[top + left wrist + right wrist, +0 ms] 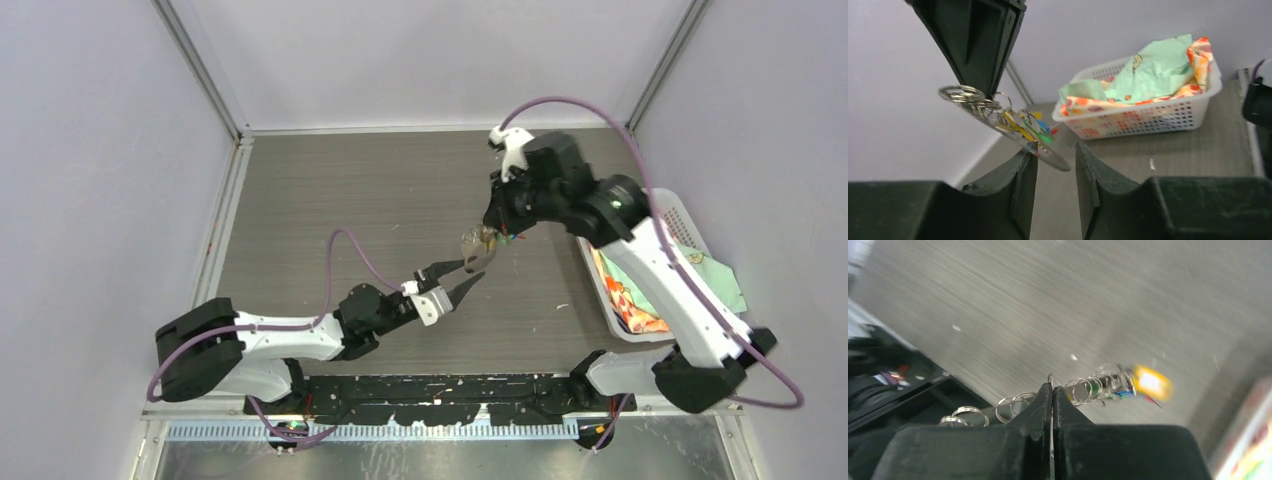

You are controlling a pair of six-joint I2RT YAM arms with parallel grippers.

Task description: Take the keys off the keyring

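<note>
The keyring (478, 252), a flat silvery plate with wire rings and keys hung on it, is held in the air over the table's middle. My right gripper (495, 235) is shut on the plate's edge, seen as a thin metal strip between its pads (1051, 390). Rings and keys with yellow, green and blue heads (1128, 385) hang beyond it. My left gripper (472, 269) is open just below. In the left wrist view the plate's lower end (1055, 160) dips between its fingers (1023, 175), close to the left one; contact is unclear. The coloured keys (1033, 127) sit higher up.
A white basket (612, 300) with green and orange cloth stands at the table's right side and shows in the left wrist view (1148, 117). Enclosure walls stand at the left, back and right. A black rail (440, 395) runs along the near edge.
</note>
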